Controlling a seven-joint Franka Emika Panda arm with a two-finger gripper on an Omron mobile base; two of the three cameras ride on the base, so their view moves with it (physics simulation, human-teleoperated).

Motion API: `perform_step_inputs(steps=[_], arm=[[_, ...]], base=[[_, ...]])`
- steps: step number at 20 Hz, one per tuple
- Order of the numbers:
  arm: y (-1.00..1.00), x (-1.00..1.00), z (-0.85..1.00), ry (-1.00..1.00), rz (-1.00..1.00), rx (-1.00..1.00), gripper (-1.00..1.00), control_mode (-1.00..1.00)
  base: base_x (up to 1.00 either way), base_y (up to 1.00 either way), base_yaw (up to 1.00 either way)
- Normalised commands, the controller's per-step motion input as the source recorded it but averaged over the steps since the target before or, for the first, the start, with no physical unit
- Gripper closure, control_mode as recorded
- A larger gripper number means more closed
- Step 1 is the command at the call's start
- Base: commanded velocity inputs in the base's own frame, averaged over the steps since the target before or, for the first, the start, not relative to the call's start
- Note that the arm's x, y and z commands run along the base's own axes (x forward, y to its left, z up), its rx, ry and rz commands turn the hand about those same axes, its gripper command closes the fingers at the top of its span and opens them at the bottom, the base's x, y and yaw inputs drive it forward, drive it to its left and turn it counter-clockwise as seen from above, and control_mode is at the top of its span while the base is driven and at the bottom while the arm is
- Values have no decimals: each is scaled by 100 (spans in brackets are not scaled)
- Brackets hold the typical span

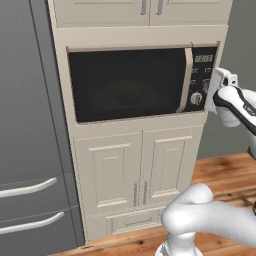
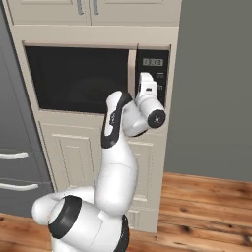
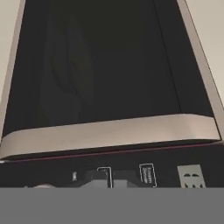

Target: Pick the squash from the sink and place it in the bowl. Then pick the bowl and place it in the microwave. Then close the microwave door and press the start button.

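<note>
The gripper (image 1: pixel 212 89), fingers pressed together, sits against the microwave (image 1: pixel 135 82) control panel (image 1: pixel 201 80), apparently to press start; the microwave door (image 1: pixel 127 82) is closed.

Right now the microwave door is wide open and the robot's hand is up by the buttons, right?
Not quite. The microwave door is shut, flat against the front, as the left base view shows. The hand, with its pincer, is indeed up at the control panel.
</note>
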Motion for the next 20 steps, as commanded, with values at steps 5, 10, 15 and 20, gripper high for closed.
perform_step_inputs(steps=[5, 10, 15, 20], arm=[[-1, 46, -7, 0, -8, 0, 100, -100], [-5, 45, -9, 0, -6, 0, 100, -100], [-16, 37, -13, 0, -1, 0, 100, -100], [-11, 46, -10, 0, 0, 0, 100, -100]], base=[[0, 0, 0], [0, 0, 0], [0, 0, 0], [0, 0, 0]])
